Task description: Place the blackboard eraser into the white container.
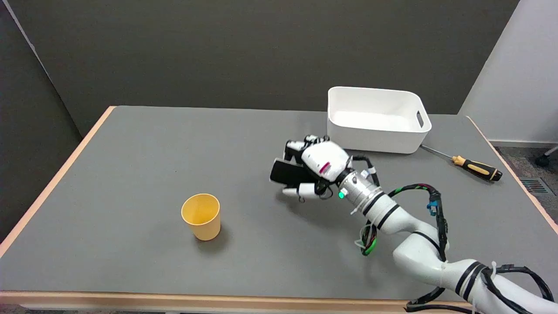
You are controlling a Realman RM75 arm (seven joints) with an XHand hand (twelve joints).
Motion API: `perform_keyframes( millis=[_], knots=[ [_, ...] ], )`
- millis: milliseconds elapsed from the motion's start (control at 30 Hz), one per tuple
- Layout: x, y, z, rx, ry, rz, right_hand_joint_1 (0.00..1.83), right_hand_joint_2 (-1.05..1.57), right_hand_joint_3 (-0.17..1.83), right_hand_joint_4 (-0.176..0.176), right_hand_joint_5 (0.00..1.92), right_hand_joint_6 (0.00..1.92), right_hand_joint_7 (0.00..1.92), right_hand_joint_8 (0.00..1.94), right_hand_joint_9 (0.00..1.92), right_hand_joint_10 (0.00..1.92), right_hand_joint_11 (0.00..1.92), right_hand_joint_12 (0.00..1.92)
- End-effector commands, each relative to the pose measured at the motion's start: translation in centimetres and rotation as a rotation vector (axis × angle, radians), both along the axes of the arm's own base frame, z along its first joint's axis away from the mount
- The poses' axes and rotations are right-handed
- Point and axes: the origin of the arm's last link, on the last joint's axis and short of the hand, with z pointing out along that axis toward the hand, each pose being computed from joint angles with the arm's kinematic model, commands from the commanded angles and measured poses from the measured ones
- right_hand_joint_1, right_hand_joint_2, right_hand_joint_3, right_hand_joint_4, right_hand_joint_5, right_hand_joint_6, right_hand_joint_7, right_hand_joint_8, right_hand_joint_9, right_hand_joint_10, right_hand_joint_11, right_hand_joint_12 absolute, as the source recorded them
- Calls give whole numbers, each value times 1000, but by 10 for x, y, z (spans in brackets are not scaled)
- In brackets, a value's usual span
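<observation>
The robot hand is closed around the eraser, a flat black block. The block sticks out from the side of the hand that points away from the container, with fingers above it and a white fingertip below it (the part of the eraser inside the palm is hidden). Hand and eraser seem to be lifted a little above the counter, because a soft shadow lies under them, but the height cannot be told for sure.

The container is a white tub with a slot handle in one end wall. It stands at the far side of the counter, and the robot hand is near its front wall, on the near side, not touching it. The eraser is farther from the container than the hand itself is.

A screwdriver with a yellow and black handle lies just beside the container's handle end. A yellow cup stands upright well apart from the container, toward the near edge of the counter.
</observation>
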Motion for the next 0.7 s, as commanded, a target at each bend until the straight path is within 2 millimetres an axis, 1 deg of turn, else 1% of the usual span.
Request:
perform_keyframes(
  millis=[33,67,133,233,300,367,467,500,567,600,633,700],
  knots=[
    [113,-23,67,-201,81,409,1056,1080,421,-176,691,1496,800,1941,852,1921,356,1921],
    [117,-25,75,-225,79,411,1057,1079,422,-176,692,1496,801,1941,852,1921,358,1921],
    [130,-33,105,-306,50,412,1059,1076,422,-176,697,1488,813,1941,867,1921,364,1921],
    [141,-42,133,-376,17,414,1060,1075,421,-176,700,1485,812,1941,870,1921,354,1921],
    [144,-48,148,-412,-1,409,1061,1075,419,-176,700,1482,811,1941,871,1921,347,1921],
    [140,-54,162,-439,-14,383,1061,1076,417,-176,700,1483,812,1941,875,1921,338,1921],
    [128,-66,180,-477,-21,322,1060,1079,413,-176,698,1484,811,1941,876,1921,329,1921],
    [119,-71,186,-492,-20,288,1060,1079,412,-176,697,1484,810,1941,874,1921,325,1921],
    [108,-77,193,-513,-23,247,1060,1081,410,-176,696,1485,809,1941,873,1921,314,1921],
    [94,-81,200,-536,-32,201,1060,1082,408,-176,696,1485,806,1941,865,1921,304,1921],
    [87,-82,204,-552,-40,178,1059,1083,406,-176,695,1485,804,1941,860,1921,295,1921],
    [62,-83,215,-599,-72,104,1059,1084,406,-176,694,1486,802,1941,856,1921,275,1921]
  ],
)
